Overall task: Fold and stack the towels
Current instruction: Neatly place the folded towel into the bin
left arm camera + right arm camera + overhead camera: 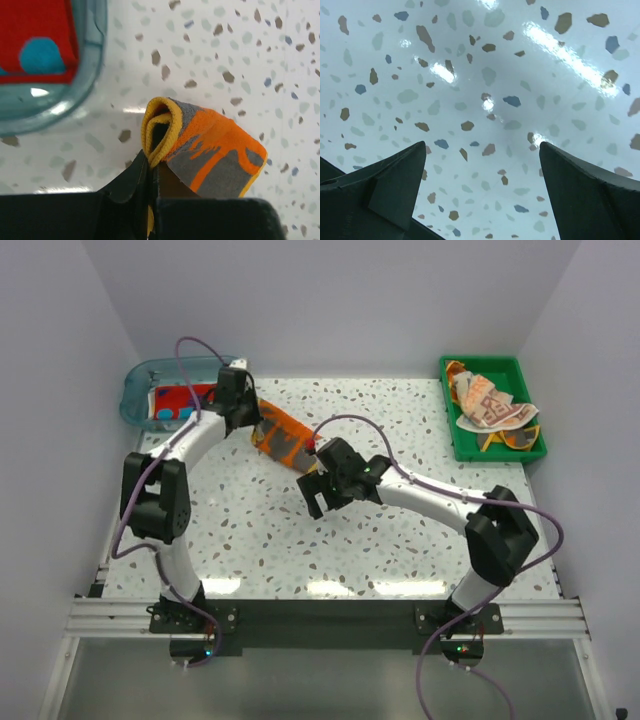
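The speckled table point(400, 540) carries two containers at its far corners. The green tray point(528, 368), far right, holds a crumpled peach-patterned towel point(490, 405) lying on top of another cloth point(515, 438), yellow and orange, of which only the edges show. The clear blue tub point(135, 390), far left, holds a red towel point(178, 402) with teal spots, lying flat on its floor.

Between them, just beside the tub, the orange towel point(285, 438) with grey print and yellow trim hangs from the left gripper. The left gripper point(256, 428) pinches its rolled-over yellow edge, with the jaws clamped tight on the cloth in the left wrist view. The right gripper point(312, 490) is near the towel's other end, its fingers point(395, 185) spread wide apart over bare tabletop, holding nothing.
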Controlling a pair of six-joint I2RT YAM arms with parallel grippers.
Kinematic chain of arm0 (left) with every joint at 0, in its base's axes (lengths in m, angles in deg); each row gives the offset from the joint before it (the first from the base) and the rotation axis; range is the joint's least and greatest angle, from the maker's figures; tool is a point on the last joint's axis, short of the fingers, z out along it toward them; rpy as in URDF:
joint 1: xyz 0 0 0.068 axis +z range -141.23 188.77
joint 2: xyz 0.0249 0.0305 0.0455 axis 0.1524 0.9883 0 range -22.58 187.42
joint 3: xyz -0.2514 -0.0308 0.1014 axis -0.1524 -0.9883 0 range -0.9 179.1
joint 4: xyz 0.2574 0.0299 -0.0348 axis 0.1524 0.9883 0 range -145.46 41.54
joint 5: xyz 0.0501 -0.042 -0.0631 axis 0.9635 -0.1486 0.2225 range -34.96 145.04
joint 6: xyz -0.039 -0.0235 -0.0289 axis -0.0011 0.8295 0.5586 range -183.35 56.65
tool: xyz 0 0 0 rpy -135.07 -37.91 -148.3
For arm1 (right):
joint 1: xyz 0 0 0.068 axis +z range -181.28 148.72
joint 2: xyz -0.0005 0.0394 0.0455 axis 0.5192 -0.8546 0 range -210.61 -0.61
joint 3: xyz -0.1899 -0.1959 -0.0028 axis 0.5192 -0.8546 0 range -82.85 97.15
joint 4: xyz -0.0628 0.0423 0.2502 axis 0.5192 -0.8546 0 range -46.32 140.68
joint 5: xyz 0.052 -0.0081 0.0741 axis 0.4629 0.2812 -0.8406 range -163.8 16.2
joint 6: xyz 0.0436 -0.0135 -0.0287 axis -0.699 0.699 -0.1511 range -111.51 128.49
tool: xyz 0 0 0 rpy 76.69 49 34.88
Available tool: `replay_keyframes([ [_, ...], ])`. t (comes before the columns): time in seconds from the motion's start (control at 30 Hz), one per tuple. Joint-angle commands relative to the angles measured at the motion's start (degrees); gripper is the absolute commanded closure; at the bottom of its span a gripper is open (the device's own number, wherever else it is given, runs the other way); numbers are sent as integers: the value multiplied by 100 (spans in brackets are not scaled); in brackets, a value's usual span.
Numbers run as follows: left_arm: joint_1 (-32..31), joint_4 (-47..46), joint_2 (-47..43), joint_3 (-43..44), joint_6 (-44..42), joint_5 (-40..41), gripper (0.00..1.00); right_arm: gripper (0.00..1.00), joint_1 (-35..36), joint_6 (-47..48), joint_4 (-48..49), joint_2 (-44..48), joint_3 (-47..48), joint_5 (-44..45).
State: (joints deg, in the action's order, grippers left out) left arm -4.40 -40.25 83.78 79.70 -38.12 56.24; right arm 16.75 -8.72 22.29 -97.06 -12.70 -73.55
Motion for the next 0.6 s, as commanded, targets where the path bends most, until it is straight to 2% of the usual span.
replay_keyframes([
  [0.0,235,887,401,1113,-905,714,100,1,-74,218,-668,476,96,414],
  [0.23,902,1942,1456,3619,-1328,1032,100,1,-136,473,-1038,715,-54,555],
  [0.4,1308,2048,2054,4454,-1618,1023,100,1,-189,605,-1117,688,-10,669],
  [0.57,1756,1838,2221,4456,-2091,1181,100,1,-233,631,-1134,662,-19,748],
])
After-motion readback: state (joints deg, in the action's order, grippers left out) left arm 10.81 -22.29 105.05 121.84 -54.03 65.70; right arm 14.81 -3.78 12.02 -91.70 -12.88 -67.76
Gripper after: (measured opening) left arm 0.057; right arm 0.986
